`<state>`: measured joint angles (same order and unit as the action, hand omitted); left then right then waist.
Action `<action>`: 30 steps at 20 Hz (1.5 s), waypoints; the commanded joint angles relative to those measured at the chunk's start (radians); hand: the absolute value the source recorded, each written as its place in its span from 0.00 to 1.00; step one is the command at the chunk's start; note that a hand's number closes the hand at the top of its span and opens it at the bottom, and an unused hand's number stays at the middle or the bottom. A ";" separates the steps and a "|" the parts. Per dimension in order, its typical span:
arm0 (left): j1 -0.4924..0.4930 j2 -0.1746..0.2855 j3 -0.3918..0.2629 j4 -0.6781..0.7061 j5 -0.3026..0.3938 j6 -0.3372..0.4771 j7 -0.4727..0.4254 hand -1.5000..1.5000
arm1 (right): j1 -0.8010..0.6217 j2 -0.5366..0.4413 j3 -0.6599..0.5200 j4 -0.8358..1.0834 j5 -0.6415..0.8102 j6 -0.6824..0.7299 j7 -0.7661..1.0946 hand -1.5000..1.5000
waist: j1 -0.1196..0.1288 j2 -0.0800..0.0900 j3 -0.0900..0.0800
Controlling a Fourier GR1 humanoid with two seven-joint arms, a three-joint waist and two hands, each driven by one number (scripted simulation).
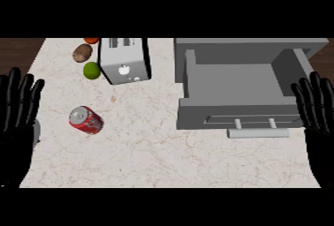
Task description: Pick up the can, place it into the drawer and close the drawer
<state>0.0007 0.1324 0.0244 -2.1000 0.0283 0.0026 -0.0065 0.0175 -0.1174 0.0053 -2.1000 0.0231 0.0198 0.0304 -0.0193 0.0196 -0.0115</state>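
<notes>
A grey drawer [215, 115] stood pulled open on the right side of the table [143, 150], its pale bar handle [258, 132] facing the near edge and its plain grey floor showing from wall to wall. The table's top was pale veined marble, with dark wood flooring [20, 48] visible beyond its far corners. The can [86, 119], red with a silver top, stood upright near the left edge, well apart from the drawer. At the far edge sat a silver toaster [124, 59], and just to its left a potato [82, 52], a lime [92, 70] and an orange-red fruit [91, 40]. The left hand [18, 110] rested at the left edge and the right hand [316, 110] at the right edge, fingers straight, released and holding nothing.
</notes>
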 commanded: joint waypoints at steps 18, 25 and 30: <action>-0.158 0.635 0.204 0.674 0.755 -0.989 0.032 0.00 | 0.222 -0.004 -0.176 -0.015 -0.146 0.006 0.103 0.00 | -0.002 -0.018 0.011; -0.161 0.668 0.273 0.766 0.752 -1.117 0.004 0.00 | 0.302 -0.010 -0.258 -0.010 -0.223 0.087 0.023 0.00 | 0.008 -0.019 0.011; -0.124 0.730 0.221 0.774 0.928 -1.058 0.091 0.00 | 0.292 -0.011 -0.267 -0.053 -0.239 0.073 0.083 0.00 | 0.014 -0.020 0.012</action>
<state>-0.1468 0.7297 0.1681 -1.4694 0.8665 -1.0009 0.0517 0.2856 -0.1430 -0.2689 -2.1211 -0.2180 0.0914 0.1071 -0.0118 -0.0107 0.0160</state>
